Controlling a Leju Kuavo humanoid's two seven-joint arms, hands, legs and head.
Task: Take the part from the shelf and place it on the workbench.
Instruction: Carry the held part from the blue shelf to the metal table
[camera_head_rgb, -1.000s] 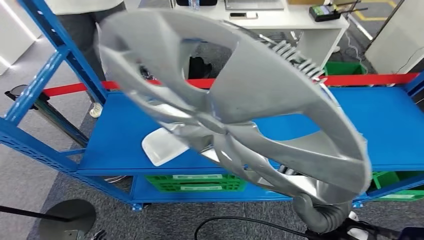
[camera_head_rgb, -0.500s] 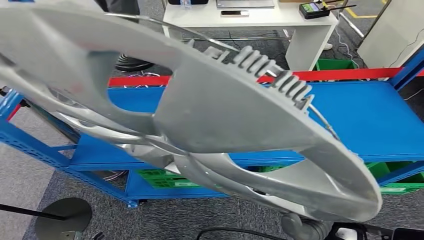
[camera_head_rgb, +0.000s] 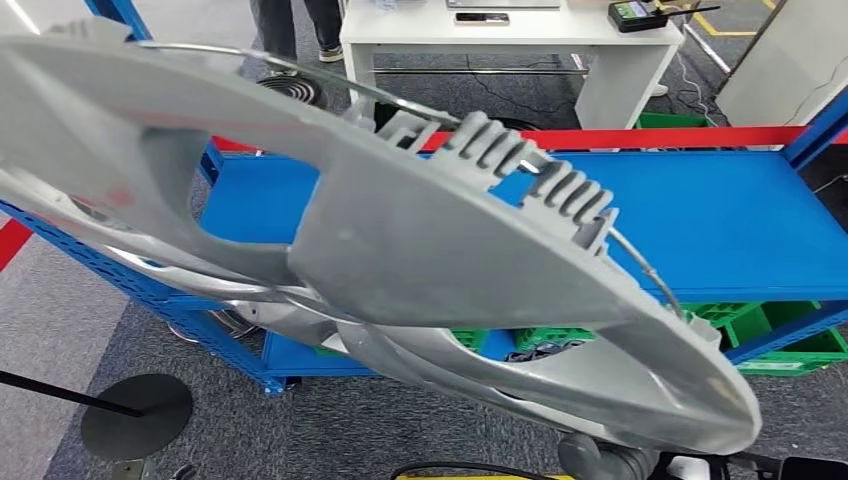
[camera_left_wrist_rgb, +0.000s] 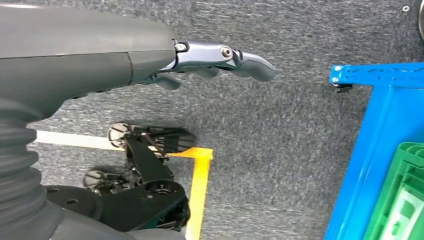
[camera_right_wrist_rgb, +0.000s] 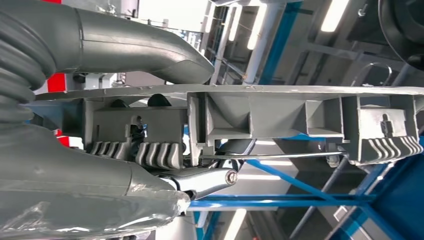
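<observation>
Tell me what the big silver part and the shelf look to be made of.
Part: likely moulded plastic with silver paint, going by the thin ribs and clips on its back; cast metal cannot be ruled out. The right hand holds it.
Shelf: looks like steel with glossy blue paint, with flat decks and perforated posts.

We see the silver wheel cover (camera_head_rgb: 420, 250) cut off at the head view's left edge; it hides much of the blue shelf (camera_head_rgb: 720, 215) and the green crates (camera_head_rgb: 790, 350) beneath. In the right wrist view, the right hand (camera_right_wrist_rgb: 165, 165) has its fingers largely hidden behind the cover's ribbed rim. The white table (camera_head_rgb: 600, 40) is cropped at the top edge.
</observation>
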